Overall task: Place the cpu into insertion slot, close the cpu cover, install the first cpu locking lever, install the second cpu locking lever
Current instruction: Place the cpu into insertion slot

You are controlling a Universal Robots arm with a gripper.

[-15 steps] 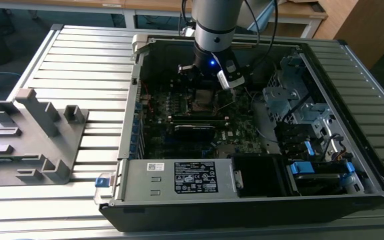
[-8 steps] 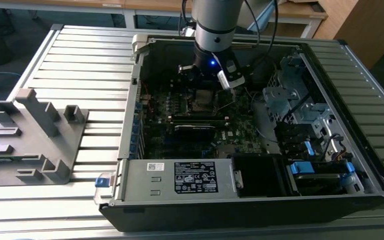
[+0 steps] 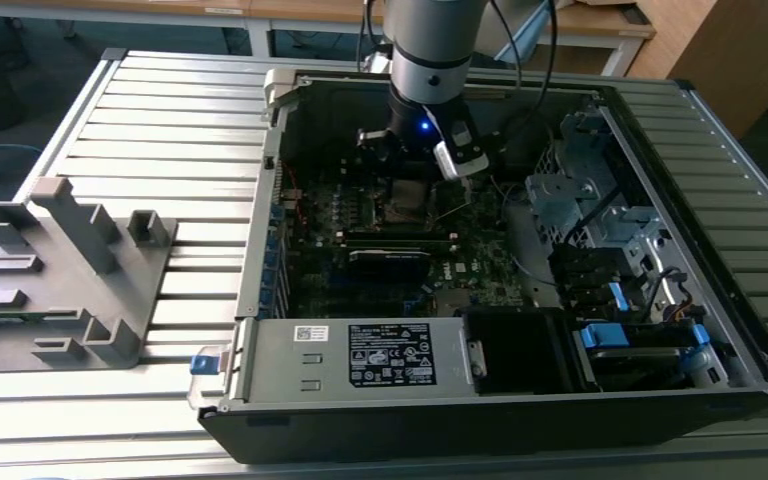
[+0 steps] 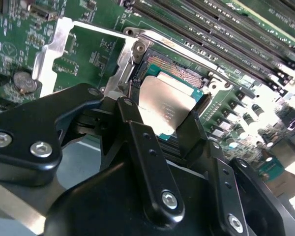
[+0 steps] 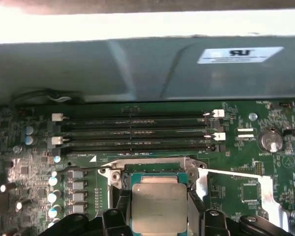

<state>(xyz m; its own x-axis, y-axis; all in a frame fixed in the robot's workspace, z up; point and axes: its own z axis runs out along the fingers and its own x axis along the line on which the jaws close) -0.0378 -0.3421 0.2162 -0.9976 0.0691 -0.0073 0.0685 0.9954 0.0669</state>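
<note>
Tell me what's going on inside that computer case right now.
The robot arm's gripper is down inside the open computer case, just over the motherboard. It holds the cpu by two opposite edges, right at the insertion slot. Whether the chip already lies flat in the socket I cannot tell. The cpu cover is flipped open to one side, so nothing is closed or locked yet.

Your black gripper point(image 4: 158, 113) clasps the pale silver-grey square cpu point(image 4: 166, 103) by two opposite edges over the dark, silver-rimmed insertion slot point(image 4: 173, 69); the thin silver metal cpu cover point(image 4: 51, 59) is swung open off one slot edge.
</note>
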